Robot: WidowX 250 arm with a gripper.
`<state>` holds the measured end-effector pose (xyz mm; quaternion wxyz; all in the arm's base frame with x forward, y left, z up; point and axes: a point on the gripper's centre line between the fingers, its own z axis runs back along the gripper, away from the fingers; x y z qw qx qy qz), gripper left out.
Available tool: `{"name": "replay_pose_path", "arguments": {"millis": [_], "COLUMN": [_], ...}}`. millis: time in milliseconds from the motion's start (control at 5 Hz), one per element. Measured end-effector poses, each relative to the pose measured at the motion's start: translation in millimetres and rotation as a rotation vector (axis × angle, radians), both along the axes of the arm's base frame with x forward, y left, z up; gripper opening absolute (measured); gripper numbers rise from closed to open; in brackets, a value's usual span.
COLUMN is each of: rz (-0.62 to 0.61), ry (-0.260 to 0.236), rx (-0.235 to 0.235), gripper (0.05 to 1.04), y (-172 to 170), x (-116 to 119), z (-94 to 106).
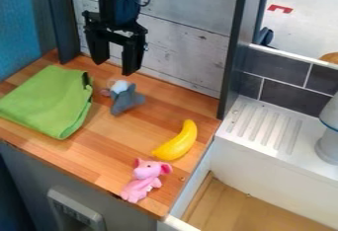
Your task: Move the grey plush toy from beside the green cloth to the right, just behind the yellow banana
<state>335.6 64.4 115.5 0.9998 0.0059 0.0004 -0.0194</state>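
Hanging over the far part of the wooden surface (117, 138), the black gripper (115, 67) has its jaws spread apart, with nothing between them. Just below, from where I'm looking, lies the small grey plush toy (125, 99), the thing nearest to it, with a pale patch and a bit of pink at its far left side. The folded green cloth (49, 101) is spread to its left, near but apart. Nearer and to the right, a yellow banana (177, 142) lies at a slant, and the pink plush toy (144, 178) sits in front of it, close to the near edge.

For good work around that grey toy, I'd want the jaws lined up across its narrow body, one on each side, well down before any squeeze. A pinch on a limb alone would probably let it twist or slip. The plush looks soft, so a firm close should do no harm. I'd keep the left jaw off the cloth, which could snag, and mind the plank wall (178, 32) behind.
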Motion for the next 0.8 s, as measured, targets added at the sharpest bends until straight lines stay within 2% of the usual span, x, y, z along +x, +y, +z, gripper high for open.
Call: {"name": "replay_pose_path", "arguments": {"millis": [200,400,600,800], "rz": [0.005,0.093,0.318,0.533], "ry": [0.033,-0.064,-0.103,-0.097], "rx": [-0.008,-0.026,-0.023,-0.023], "gripper": [1.003,1.003,1.003,1.003], "y": [-0.5,6.9,29.9,36.2], "x": [-1.3,17.2,26.7,35.0], "z": [-11.8,-15.2,-30.3,-52.1]}}
